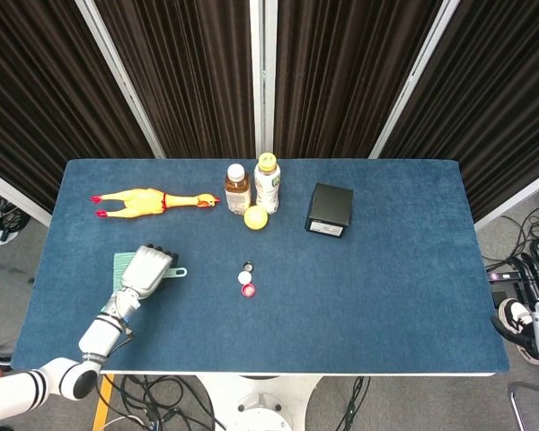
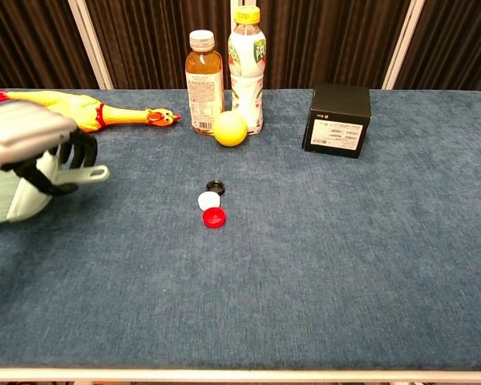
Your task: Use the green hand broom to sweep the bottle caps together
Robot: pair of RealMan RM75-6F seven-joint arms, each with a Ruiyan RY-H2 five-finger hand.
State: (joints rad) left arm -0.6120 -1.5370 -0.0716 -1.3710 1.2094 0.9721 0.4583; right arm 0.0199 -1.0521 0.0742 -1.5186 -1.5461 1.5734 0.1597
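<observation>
My left hand (image 1: 146, 268) (image 2: 34, 144) grips the pale green hand broom (image 1: 123, 265) (image 2: 16, 196) at the left side of the blue table, its handle pointing right and its bristles to the left. Three bottle caps lie close together mid-table: a black one (image 1: 248, 267) (image 2: 215, 186), a white one (image 1: 244, 277) (image 2: 209, 200) and a red one (image 1: 250, 290) (image 2: 214, 217). The broom is well to the left of the caps and not touching them. My right hand is visible only at the far right edge of the head view.
A yellow rubber chicken (image 1: 148, 200) (image 2: 80, 106) lies at the back left. Two bottles (image 1: 238, 187) (image 1: 268, 181), a yellow ball (image 1: 255, 217) (image 2: 231, 127) and a black box (image 1: 330, 209) (image 2: 337, 119) stand behind the caps. The table's front edge (image 1: 251, 368) is near my left arm.
</observation>
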